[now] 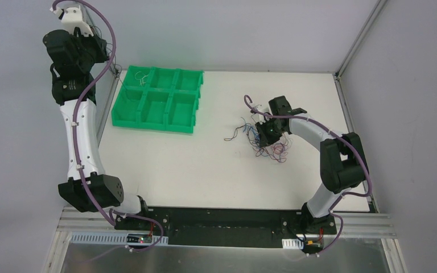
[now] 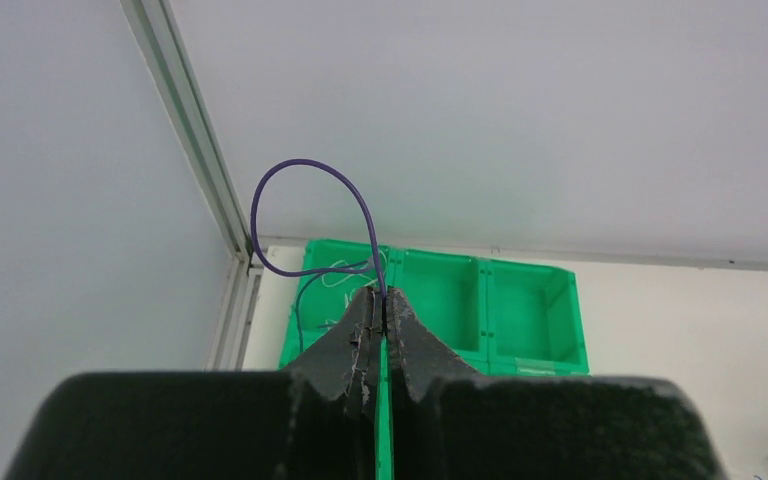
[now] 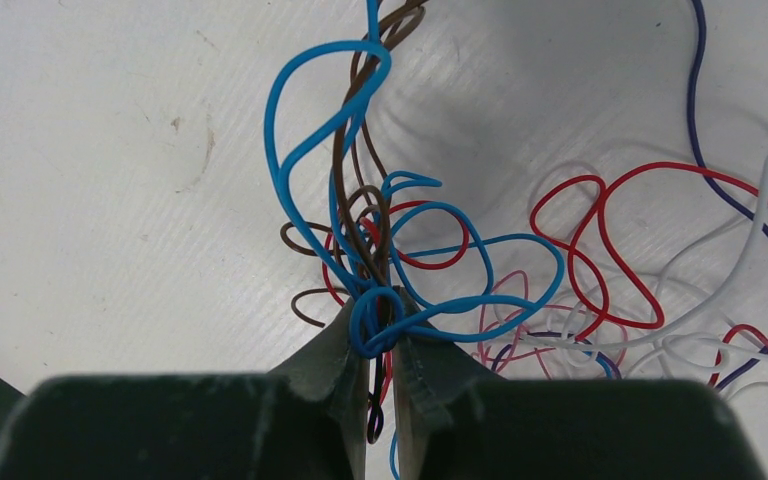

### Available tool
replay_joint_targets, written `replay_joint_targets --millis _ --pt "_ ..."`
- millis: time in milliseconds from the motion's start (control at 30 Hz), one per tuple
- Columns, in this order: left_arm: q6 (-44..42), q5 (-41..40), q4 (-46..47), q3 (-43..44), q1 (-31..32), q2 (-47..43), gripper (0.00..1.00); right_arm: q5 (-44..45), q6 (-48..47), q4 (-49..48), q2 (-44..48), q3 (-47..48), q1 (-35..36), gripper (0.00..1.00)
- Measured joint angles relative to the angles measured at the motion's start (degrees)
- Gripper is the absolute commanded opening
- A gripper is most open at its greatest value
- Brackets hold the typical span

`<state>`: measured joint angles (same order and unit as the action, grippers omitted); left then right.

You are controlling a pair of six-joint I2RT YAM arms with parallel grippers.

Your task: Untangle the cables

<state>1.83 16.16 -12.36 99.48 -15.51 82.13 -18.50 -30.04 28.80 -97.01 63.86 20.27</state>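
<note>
The cables point(image 1: 270, 147) lie in a tangled heap on the white table at the right. My right gripper point(image 1: 260, 135) is down in the heap's left side. In the right wrist view it point(image 3: 384, 330) is shut on a knot of blue cable point(image 3: 300, 130), with black and red strands between the jaws. Brown point(image 3: 350, 150), red point(image 3: 610, 250) and white point(image 3: 720, 290) cables spread around it. My left gripper point(image 2: 385, 300) is raised high at the far left, above the green bin, shut on a purple cable point(image 2: 300, 170) that loops upward from its tips.
A green bin point(image 1: 148, 122) with several compartments stands at the back left of the table. A white cable point(image 2: 340, 275) lies in its far-left compartment. A metal frame post point(image 2: 195, 130) runs along the table's left edge.
</note>
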Motion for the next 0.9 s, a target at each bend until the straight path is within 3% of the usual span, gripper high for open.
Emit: replay_joint_targets --millis 400,733,900 --pt "-0.20 1.25 0.79 1.68 -4.07 1.77 0.00 -0.28 0.00 0.46 -1.31 0.09 0.00 0.13" --pt "-2.60 6.62 2.05 -9.25 -4.11 3.08 0.00 -0.31 0.00 0.61 -2.14 0.09 0.00 0.13" --pt "-2.56 7.91 2.25 -10.62 -4.11 4.48 0.00 -0.31 0.00 0.63 -2.54 0.11 0.00 0.13"
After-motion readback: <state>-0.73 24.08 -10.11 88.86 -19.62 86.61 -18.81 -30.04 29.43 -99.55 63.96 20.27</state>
